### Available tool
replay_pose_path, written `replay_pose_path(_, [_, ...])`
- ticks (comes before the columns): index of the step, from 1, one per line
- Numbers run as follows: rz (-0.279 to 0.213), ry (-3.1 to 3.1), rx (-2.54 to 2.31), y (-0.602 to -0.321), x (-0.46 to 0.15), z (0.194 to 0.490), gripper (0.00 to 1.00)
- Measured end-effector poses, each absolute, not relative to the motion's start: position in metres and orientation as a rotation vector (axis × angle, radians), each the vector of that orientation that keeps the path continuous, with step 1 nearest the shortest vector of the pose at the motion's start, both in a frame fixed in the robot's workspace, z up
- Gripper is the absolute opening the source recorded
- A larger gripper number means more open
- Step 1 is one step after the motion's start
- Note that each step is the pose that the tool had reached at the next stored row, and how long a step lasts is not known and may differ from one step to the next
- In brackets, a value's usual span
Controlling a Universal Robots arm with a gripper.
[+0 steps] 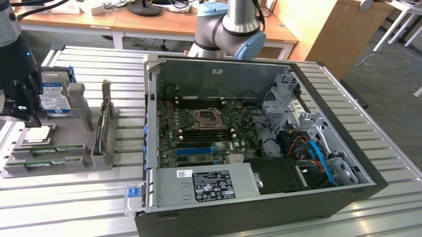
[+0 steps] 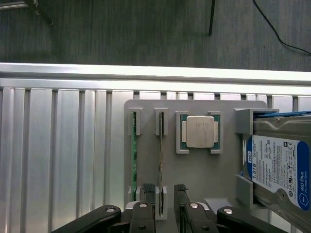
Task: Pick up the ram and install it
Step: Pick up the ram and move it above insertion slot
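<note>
Two ram sticks stand on edge in slots of a grey holder (image 2: 194, 170): one shows a green edge (image 2: 134, 160), the other a thin edge (image 2: 160, 160). In the exterior view they lie at the holder's near end (image 1: 58, 149) (image 1: 49, 162). My gripper (image 2: 164, 194) is open, and its black fingertips (image 2: 148, 190) straddle the end of the thin-edged stick without holding anything. From outside, the gripper (image 1: 23, 112) hangs over the holder (image 1: 79, 165) at the exterior view's left.
The holder also carries a CPU (image 2: 199, 132), a blue-labelled hard drive (image 2: 278, 167) and an upright expansion card (image 1: 105, 118). The open computer case (image 1: 264, 207) with its motherboard (image 1: 204, 133) lies at the exterior view's right. All of it rests on a slatted metal table (image 1: 66, 207).
</note>
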State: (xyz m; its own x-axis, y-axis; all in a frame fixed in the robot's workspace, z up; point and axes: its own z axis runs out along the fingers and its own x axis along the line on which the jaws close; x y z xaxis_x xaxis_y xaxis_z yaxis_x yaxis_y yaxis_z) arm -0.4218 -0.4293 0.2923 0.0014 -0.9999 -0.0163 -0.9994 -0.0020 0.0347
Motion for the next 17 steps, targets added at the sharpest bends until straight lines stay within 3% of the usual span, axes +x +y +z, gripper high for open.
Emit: replay_pose_path(17, [-0.057, -2.21, 2.213, -0.4378, -0.422, 0.2921, 0.3])
